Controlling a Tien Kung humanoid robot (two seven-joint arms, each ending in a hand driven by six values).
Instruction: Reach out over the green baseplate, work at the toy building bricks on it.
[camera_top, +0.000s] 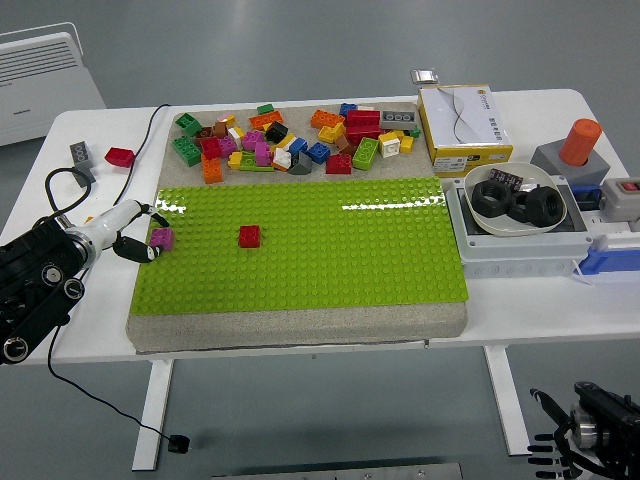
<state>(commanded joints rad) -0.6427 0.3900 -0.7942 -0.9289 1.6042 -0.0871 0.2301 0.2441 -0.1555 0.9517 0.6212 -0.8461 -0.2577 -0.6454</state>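
A green baseplate (330, 240) lies on a grey slab in the middle of the table. On it stand a purple brick (162, 238) at the left edge and a red brick (249, 236) a little to its right. My left hand (148, 233) reaches in from the left, its fingers spread in a loose curve just left of the purple brick. One fingertip is above the brick and one below; I cannot tell whether they touch it. My right hand (560, 448) hangs below the table at the bottom right, fingers relaxed and holding nothing.
A heap of several loose bricks (290, 138) lies behind the baseplate. A red brick (119, 156) and a grey one (80, 153) sit far left. To the right are a yellow box (463, 124), a bowl (520, 199) with black rings, and a grey unit with an orange knob (580, 142).
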